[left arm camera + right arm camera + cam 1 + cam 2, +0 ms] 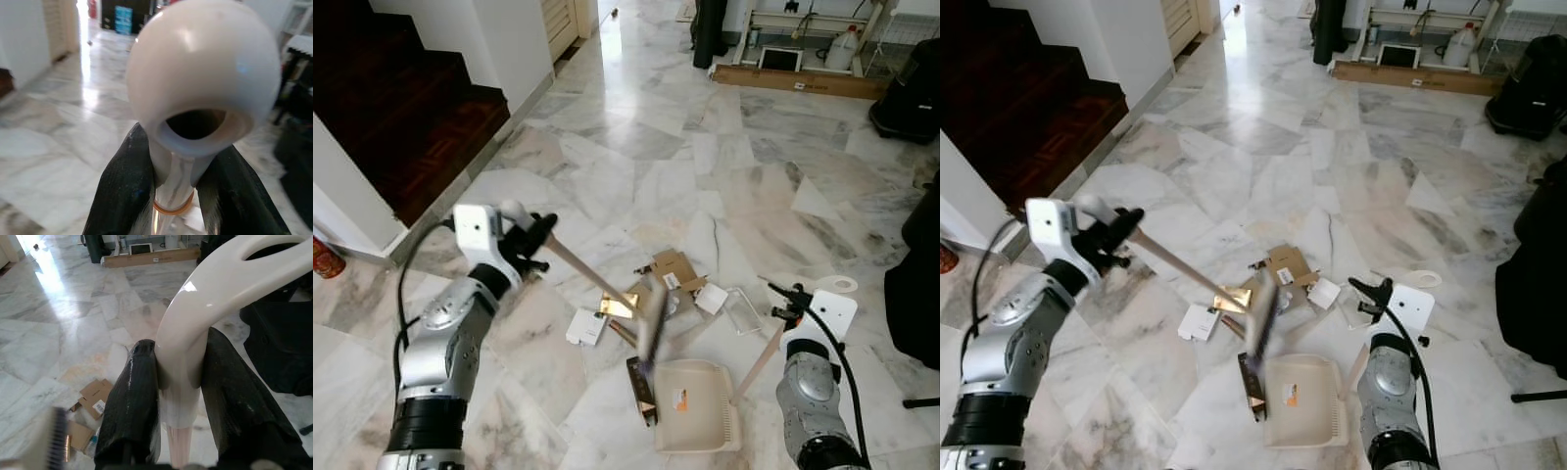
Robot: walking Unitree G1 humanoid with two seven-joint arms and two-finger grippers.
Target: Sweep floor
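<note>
My left gripper (534,238) is shut on the top of a broom's wooden handle (587,274), which slants down to the blurred broom head (652,325). A white ball caps the handle (203,78), pinched between the black fingers (122,196). The cream dustpan (697,418) lies flat on the marble floor right beside the broom head. Its long handle (759,362) rises to my right gripper (790,311), which is shut on the white grip (178,382). Litter lies around the broom head: cardboard pieces (674,268), a white paper (584,326), a gold wrapper (619,305) and a dark wrapper (641,388).
Dark wooden stairs (421,108) and a white wall corner stand to the left, with a red can (323,258) at its foot. Black furniture (913,284) closes the right side. A long cardboard box (798,78) and a white jug (843,47) sit at the back. Open marble floor (636,147) stretches ahead.
</note>
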